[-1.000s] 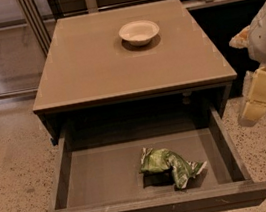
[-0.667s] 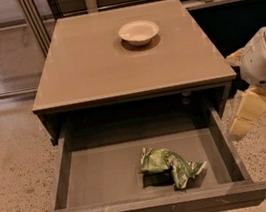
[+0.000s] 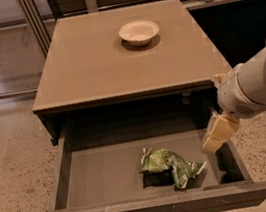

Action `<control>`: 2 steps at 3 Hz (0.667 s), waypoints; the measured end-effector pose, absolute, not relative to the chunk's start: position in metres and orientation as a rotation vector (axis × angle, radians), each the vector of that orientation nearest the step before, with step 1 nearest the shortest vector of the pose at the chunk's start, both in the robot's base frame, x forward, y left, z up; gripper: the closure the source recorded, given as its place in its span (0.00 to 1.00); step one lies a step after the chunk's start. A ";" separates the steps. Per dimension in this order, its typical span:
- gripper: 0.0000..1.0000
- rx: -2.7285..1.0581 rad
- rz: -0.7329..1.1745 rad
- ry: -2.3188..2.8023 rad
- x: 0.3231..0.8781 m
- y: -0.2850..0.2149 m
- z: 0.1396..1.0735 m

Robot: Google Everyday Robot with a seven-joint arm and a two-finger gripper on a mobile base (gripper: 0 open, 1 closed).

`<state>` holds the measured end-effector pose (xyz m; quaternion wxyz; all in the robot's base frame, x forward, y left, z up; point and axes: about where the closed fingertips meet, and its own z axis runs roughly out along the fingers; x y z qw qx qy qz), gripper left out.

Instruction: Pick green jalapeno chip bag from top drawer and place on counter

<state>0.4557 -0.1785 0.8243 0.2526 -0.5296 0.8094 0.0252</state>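
Note:
The green jalapeno chip bag [image 3: 167,165] lies crumpled on the flat bottom of the open top drawer [image 3: 99,177], right of the middle and near the front panel. My gripper [image 3: 217,132] hangs on the white arm at the drawer's right side, just above the right wall. It is to the right of the bag and a little above it, not touching it. The tan counter [image 3: 100,62] is the cabinet top above the drawer.
A white bowl [image 3: 139,31] stands on the counter near its back edge. Speckled floor [image 3: 11,164] surrounds the cabinet. Metal frame posts [image 3: 32,18] and a dark shelf area stand behind it. The white arm [image 3: 258,82] comes in from the right.
The arm has moved left and down from beside the cabinet, and the gripper is now over the drawer's right wall. The bag, drawer and bowl have not moved.

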 end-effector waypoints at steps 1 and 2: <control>0.00 -1.402 0.045 2.181 0.465 -0.175 0.821; 0.00 -1.334 0.078 2.217 0.460 -0.181 0.811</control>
